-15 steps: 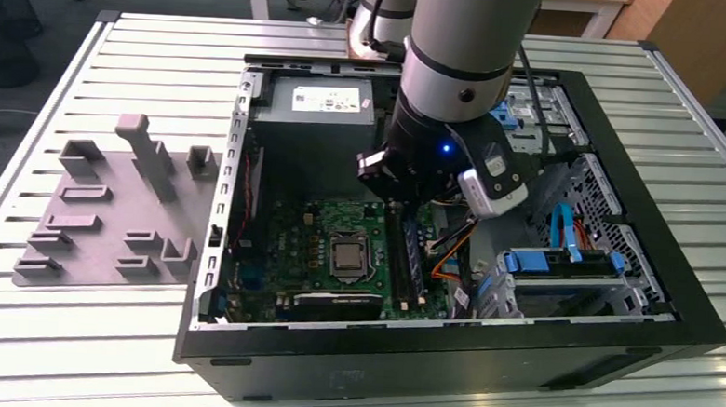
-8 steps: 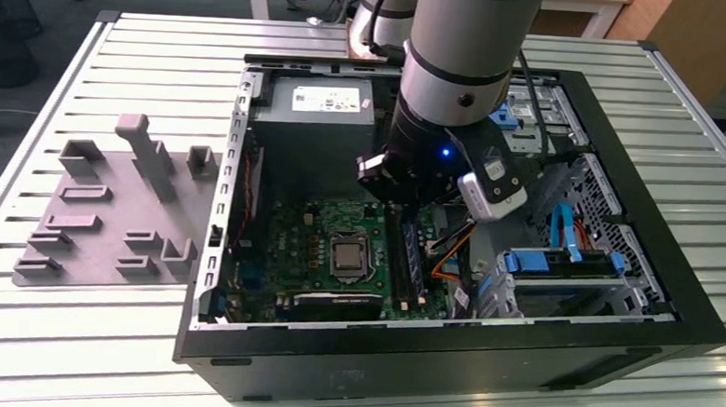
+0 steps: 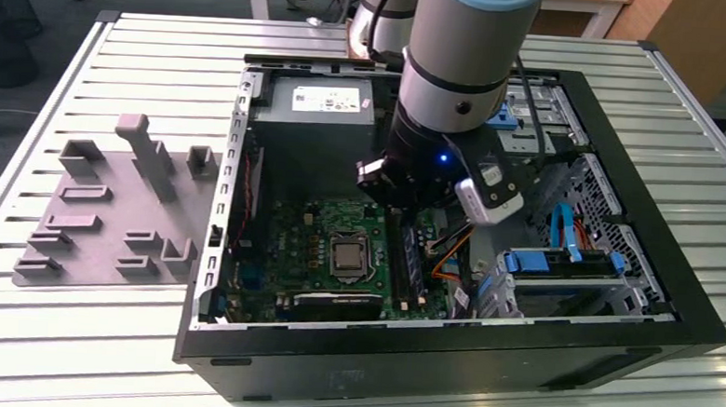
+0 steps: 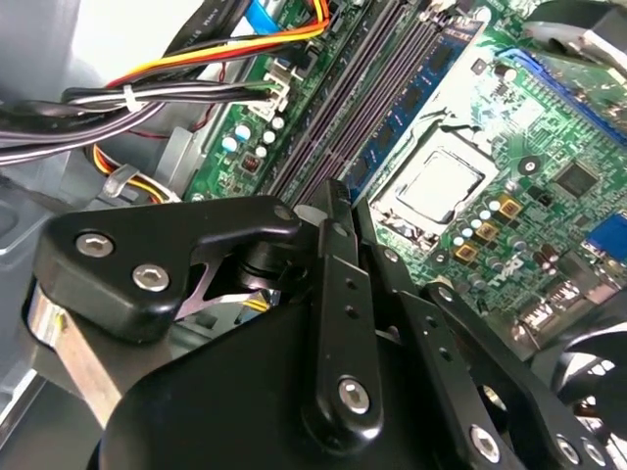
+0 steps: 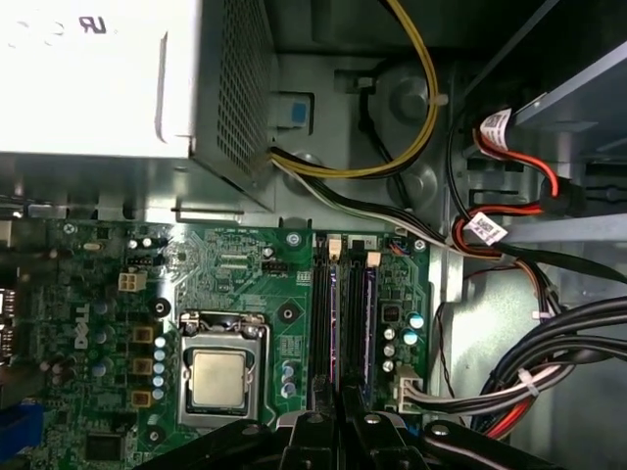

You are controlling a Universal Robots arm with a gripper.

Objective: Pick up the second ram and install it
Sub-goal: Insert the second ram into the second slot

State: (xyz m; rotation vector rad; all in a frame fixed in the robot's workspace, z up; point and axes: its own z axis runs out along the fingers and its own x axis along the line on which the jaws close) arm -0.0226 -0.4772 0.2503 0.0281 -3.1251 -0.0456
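- I see the gripper [image 4: 333, 211] inside the open computer case [image 3: 656, 303], its fingers pressed together above the memory slots [image 5: 345, 323].
- The second ram [image 3: 410, 262] sits seated beside the processor socket [image 3: 350, 256].

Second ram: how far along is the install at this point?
Done: one dark-blue stick already stands in the ram slots beside the CPU socket. In hand: the gripper is low inside the computer case, directly over those slots. Left: the second ram's seating cannot be confirmed, since the gripper hides that spot.
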